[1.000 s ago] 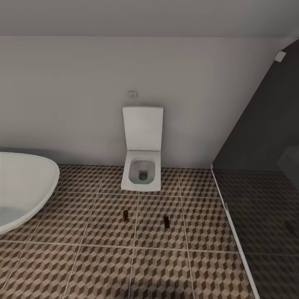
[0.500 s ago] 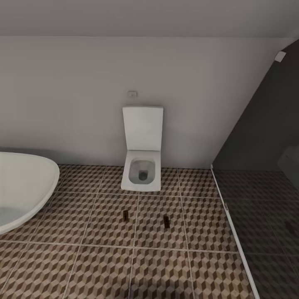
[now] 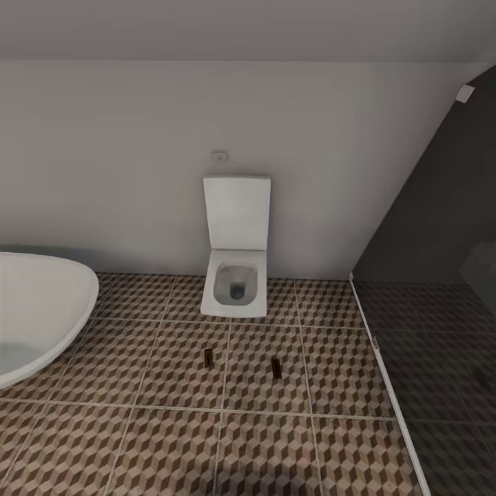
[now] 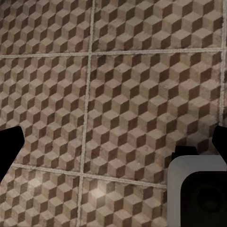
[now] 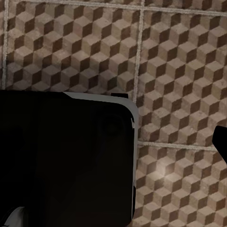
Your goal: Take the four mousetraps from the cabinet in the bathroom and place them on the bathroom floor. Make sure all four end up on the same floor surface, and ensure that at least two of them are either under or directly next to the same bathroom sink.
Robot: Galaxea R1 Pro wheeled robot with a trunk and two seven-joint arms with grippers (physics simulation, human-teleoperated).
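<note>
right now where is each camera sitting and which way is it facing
Head view: high on the robot, facing forward and down at the toilet, a white tub and two mousetraps on the bathroom floor; no arm visible.
Left wrist view: looks onto floor tiles; dark fingertips at the edges.
Right wrist view: same tiles, a dark robot part in front.
All three views share the cube-patterned floor.

I am seeing soft, even, fairly dim light with no clear source. The wall is looking flat grey. A darker band is lying where it meets the bathroom floor. Small pale glints are showing on the tiles in both wrist views. Everything is rendering slightly soft, with no visible edge distortion.
</note>
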